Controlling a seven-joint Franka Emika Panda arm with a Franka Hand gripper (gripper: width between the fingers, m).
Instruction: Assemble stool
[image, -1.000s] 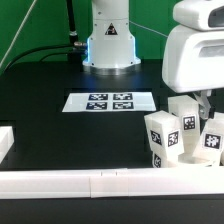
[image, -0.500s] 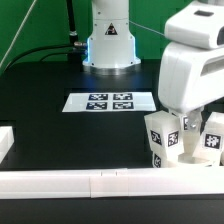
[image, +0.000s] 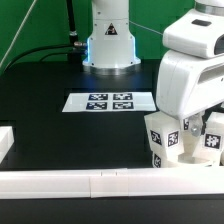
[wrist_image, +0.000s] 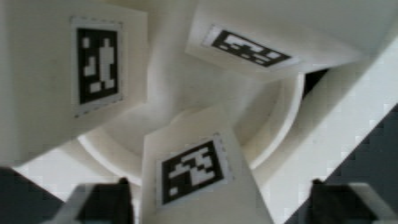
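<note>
Several white tagged stool legs stand close together at the exterior view's right: one at the front (image: 163, 138) and one further right (image: 212, 141). My gripper (image: 192, 122) hangs low over this cluster, and its white body hides the parts behind. In the wrist view a leg with a tag on top (wrist_image: 196, 168) stands between my two dark fingertips (wrist_image: 103, 203), with a gap on each side. The gripper (wrist_image: 222, 206) is open around it. A second leg (wrist_image: 98, 60), a third (wrist_image: 249, 47) and a curved white rim, probably the seat drum (wrist_image: 285, 125), lie beyond.
The marker board (image: 108, 101) lies flat on the black table's middle. A long white rail (image: 100, 183) runs along the front edge. A white block (image: 5, 140) sits at the exterior view's left. The robot base (image: 108, 40) stands at the back.
The gripper has come down and toward the exterior view's left over the cluster of legs. It now covers the rear leg that showed before. The parts have not moved.
</note>
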